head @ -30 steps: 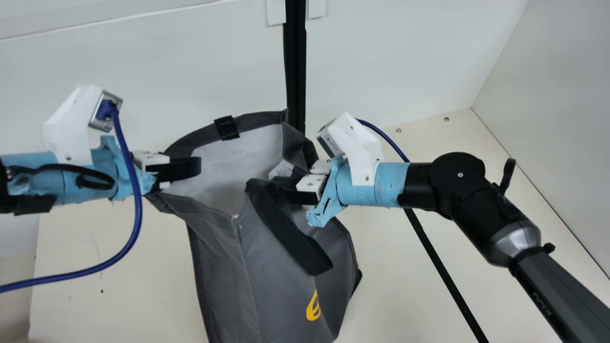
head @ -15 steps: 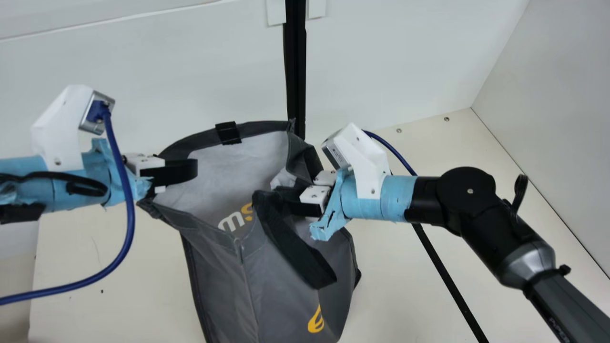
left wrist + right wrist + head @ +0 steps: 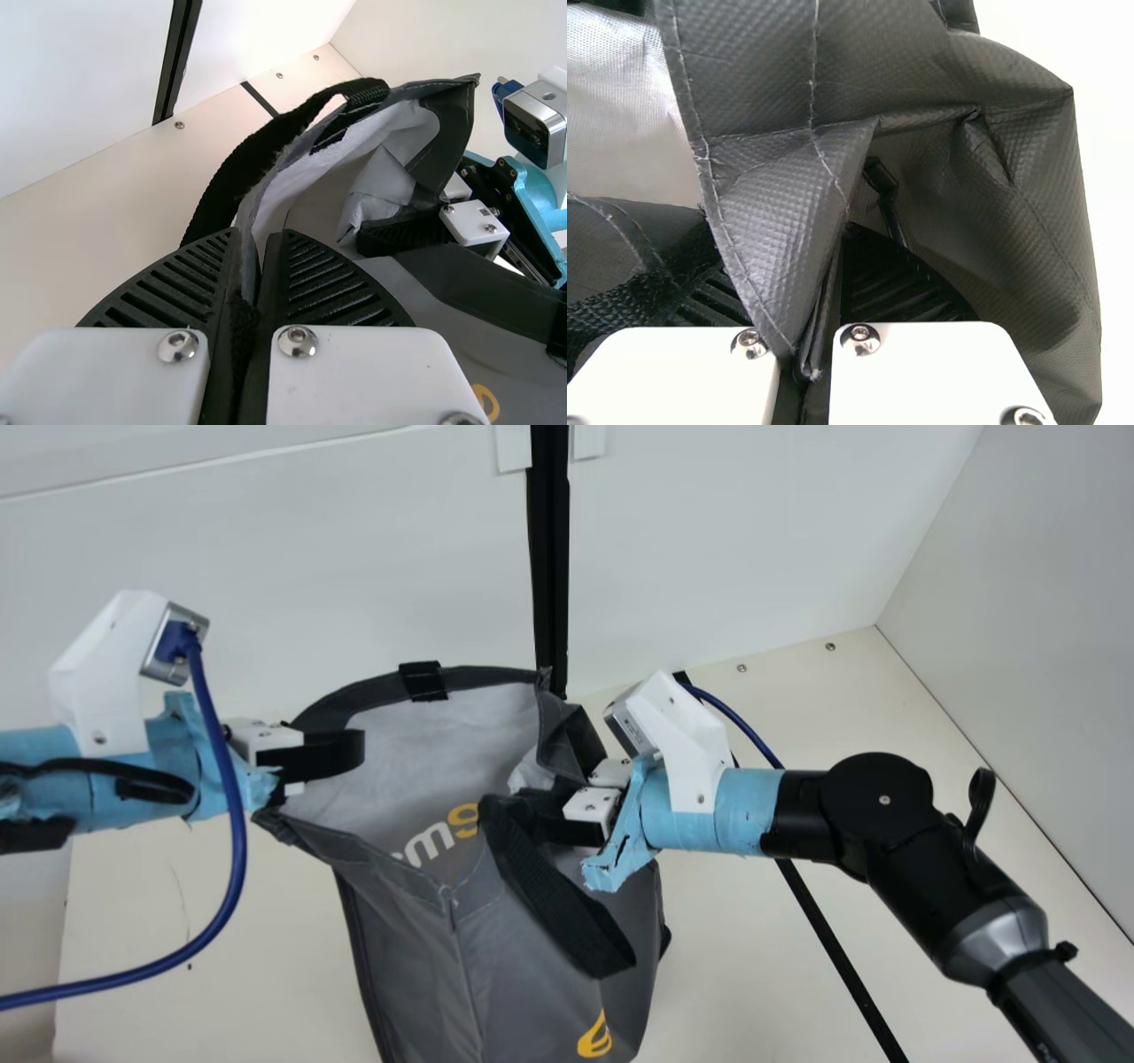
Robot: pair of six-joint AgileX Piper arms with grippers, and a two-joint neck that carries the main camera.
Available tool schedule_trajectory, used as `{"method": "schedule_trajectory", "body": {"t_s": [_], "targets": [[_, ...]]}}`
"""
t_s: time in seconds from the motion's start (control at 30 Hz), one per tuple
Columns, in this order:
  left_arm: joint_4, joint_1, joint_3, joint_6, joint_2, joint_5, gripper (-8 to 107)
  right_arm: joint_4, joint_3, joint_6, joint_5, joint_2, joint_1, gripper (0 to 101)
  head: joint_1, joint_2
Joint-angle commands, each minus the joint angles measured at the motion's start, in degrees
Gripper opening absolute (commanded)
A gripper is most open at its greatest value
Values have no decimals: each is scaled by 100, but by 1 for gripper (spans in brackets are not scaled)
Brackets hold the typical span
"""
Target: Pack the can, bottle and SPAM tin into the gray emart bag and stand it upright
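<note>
and here we are, the gray emart bag (image 3: 399, 921) right at the center of the main view, mouth up and spread wide, pale lining (image 3: 399, 735) on show. whether its base touches the cream surface (image 3: 221, 921), i cannot tell. over at nine o'clock on the opening it's the left gripper (image 3: 310, 760), fingers clenched on the rim, and the left wrist view has the bag's edge and a black strap (image 3: 241, 177) squeezed between them, the strap arching to the rim farther off. across at three o'clock, the right gripper (image 3: 540, 810) has its fingers (image 3: 895, 283) clamped onto a gathered fold of gray cloth, nipped tight in the right wrist view. black webbing (image 3: 567, 903) droops in a loop down the outside, around five o'clock from the opening's middle, and there's a yellow mark (image 3: 594, 1036) lower still. up at twelve o'clock, a black band (image 3: 423, 680) wraps the far rim. inside, white and yellow lettering (image 3: 443, 833) peeks out near six o'clock. behind it all, a black upright bar (image 3: 549, 558) runs down the pale wall (image 3: 310, 576), and a blue cable (image 3: 239, 850) swoops below the left arm.
</note>
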Motion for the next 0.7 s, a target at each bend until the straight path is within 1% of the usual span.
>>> {"method": "schedule_trajectory", "body": {"t_s": [0.0,0.1,0.4,0.43,0.67], "targets": [[0,0,0,0,0,0,-8,0,0,0,0,0,0,0,-121,-5],[0,0,0,0,0,0,-8,0,0,0,0,0,0,0,-121,-5],[0,0,0,0,0,0,22,-16,0,0,0,0,0,0,-121,-5],[-2,-24,265,26,-206,-60,25,-20,0,0,0,0,0,0,-121,-5],[-120,41,321,124,-396,-151,49,-32,0,0,17,0,0,0,-121,-5]]}}
